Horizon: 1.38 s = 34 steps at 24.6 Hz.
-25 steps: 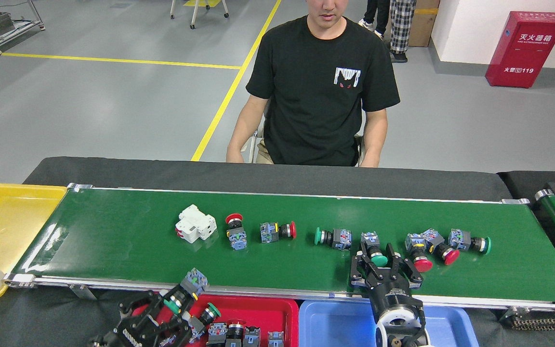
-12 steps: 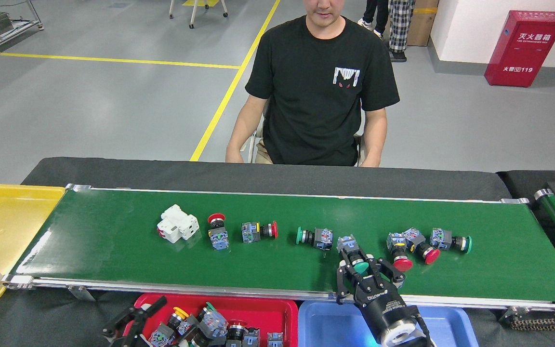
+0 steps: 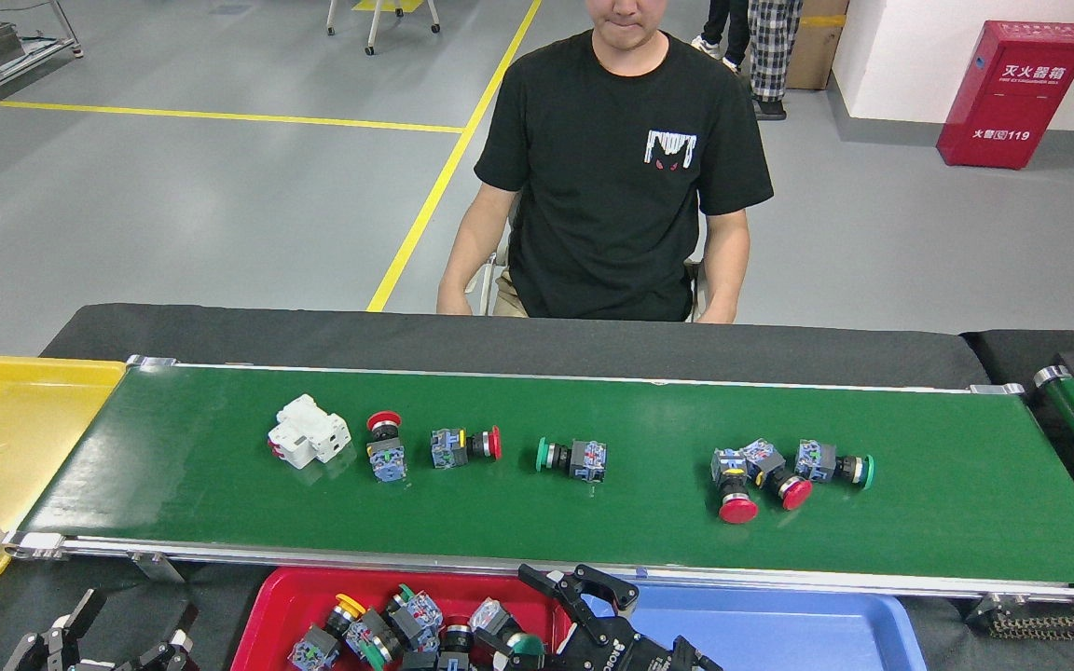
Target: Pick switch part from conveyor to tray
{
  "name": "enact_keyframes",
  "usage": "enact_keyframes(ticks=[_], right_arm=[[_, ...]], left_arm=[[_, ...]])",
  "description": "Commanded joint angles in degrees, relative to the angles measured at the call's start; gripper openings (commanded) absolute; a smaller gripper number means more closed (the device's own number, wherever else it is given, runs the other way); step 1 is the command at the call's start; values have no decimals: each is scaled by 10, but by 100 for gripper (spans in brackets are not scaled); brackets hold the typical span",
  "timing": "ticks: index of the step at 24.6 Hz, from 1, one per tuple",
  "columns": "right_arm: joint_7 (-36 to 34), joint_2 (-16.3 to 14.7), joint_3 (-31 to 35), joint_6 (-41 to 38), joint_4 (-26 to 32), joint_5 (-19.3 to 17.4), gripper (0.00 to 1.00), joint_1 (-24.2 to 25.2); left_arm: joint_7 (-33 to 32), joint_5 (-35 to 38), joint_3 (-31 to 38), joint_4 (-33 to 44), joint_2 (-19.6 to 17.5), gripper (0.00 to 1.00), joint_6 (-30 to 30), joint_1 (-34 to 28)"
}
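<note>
The conveyor (image 3: 220,485) is a long glossy green belt with silver rails, running left to right across the black tabletop (image 3: 537,337). On it lie seven things: one white breaker block (image 3: 308,440) and six push-button switch parts, four red-capped and two green-capped. Their long axes mostly lie along the belt; two red ones point toward me.

The red tray (image 3: 295,596) holds a heap of switch parts, too crowded to count. My right end effector (image 3: 537,643) is over that tray's right end, fingers open, having just let go of a green-capped switch part (image 3: 511,639). My left end effector (image 3: 108,634) hangs low at the left, fingers spread, holding nothing.
</note>
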<state>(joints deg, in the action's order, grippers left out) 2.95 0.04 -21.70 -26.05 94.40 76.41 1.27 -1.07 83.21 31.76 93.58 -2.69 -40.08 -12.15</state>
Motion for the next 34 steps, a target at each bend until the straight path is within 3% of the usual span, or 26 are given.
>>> enact_keyframes(ticks=[1, 4, 7, 11, 15, 17, 21, 24, 27, 32, 33, 34], right_arm=[[-26, 4, 45, 86, 15, -5, 95, 27], [-112, 1, 69, 252, 46, -5, 95, 97], [-132, -3, 86, 370, 54, -5, 96, 129], [-126, -10, 88, 394, 33, -2, 96, 124], [-88, -6, 79, 394, 18, 8, 96, 68], [-52, -2, 52, 392, -4, 30, 96, 29], [-18, 2, 3, 389, -44, 37, 96, -30], [8, 18, -31, 390, -86, 38, 96, -69], [14, 43, -34, 391, -126, 41, 96, -100], [22, 87, -53, 390, -241, 41, 96, -179], [23, 90, -53, 391, -260, 41, 94, -191], [23, 91, -55, 391, -279, 38, 85, -204]], left_arm=[[4, 0, -8, -9, -30, 100, -13, 24], [5, -2, -72, -121, -121, 100, -32, 100], [10, -2, -101, -227, -162, 100, -34, 185], [37, 3, -147, -359, -197, 100, -34, 281], [75, 5, -202, -438, -208, 100, -28, 339], [90, 5, -233, -477, -208, 100, -11, 360], [139, 9, -321, -548, -208, 100, 79, 411], [182, 9, -377, -647, -207, 100, 124, 469], [194, 9, -380, -692, -206, 100, 125, 494], [195, 9, -380, -698, -201, 100, 132, 497], [195, 9, -380, -698, -199, 100, 137, 497], [194, 9, -380, -699, -198, 100, 144, 497]])
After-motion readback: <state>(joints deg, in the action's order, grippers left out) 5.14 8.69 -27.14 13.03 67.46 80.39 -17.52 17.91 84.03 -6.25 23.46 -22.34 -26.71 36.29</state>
